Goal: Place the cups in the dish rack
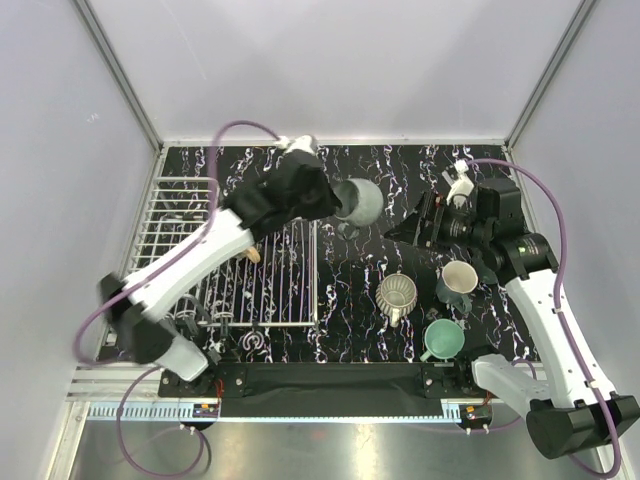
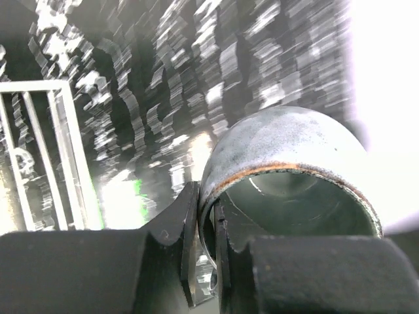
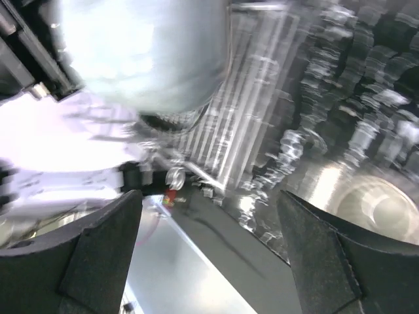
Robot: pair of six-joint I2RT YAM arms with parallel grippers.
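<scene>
My left gripper is shut on the rim of a grey-teal cup and holds it above the table, just right of the dish rack. In the left wrist view one finger is inside the cup and one outside, with my gripper clamping the wall. My right gripper is open and empty, right of that cup. A ribbed grey-beige cup, a grey-teal cup with a pale inside and a mint green cup stand at the right. A peach-tan bit shows in the rack under my left arm.
The rack's flat grid lies beside the raised basket part. In the right wrist view my open gripper faces the blurred held cup and the rack. White walls enclose the black marbled table.
</scene>
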